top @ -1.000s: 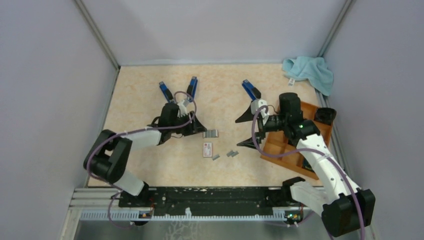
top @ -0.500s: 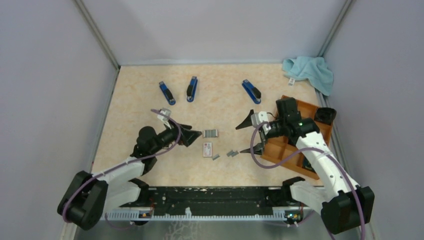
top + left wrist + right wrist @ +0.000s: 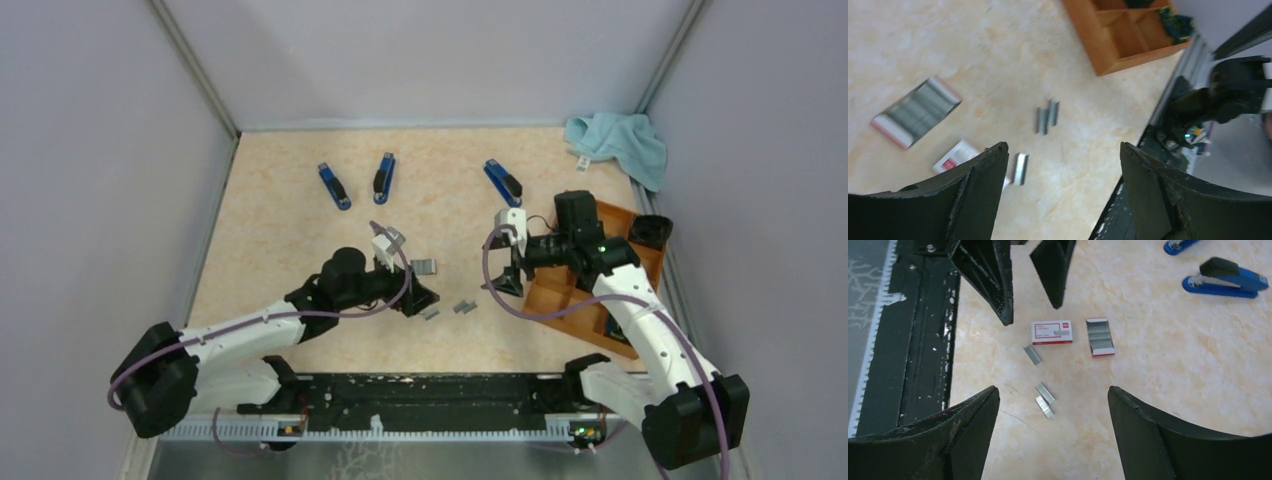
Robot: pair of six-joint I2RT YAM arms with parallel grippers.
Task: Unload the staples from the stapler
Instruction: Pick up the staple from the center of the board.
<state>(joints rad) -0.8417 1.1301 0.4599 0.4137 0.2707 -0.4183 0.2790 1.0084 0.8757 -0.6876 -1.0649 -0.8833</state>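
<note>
From above, the left gripper (image 3: 418, 298) hangs low over the beige speckled tabletop (image 3: 280, 240). Its jaws are spread wide and hold nothing. Just beside it, three short thin grey metal staple strips (image 3: 464, 307) lie loose near the table's middle. The right gripper (image 3: 503, 268) stands on their other side, by the orange wooden compartment tray (image 3: 545, 300). Three blue-and-black staplers (image 3: 383, 177) lie farther back, well apart from the strips, and a light blue cloth (image 3: 620, 140) sits in the far right corner.

The left wrist view is blurred. Two staple strips lie side by side. The third lies apart from them, just beside a small white cardboard box with a red label (image 3: 955, 157). An open red-ended staple box (image 3: 915, 112) lies nearby.

In the right wrist view, the right gripper's black fingers stand far apart with nothing between them. All three strips rest on bare table beyond them.
</note>
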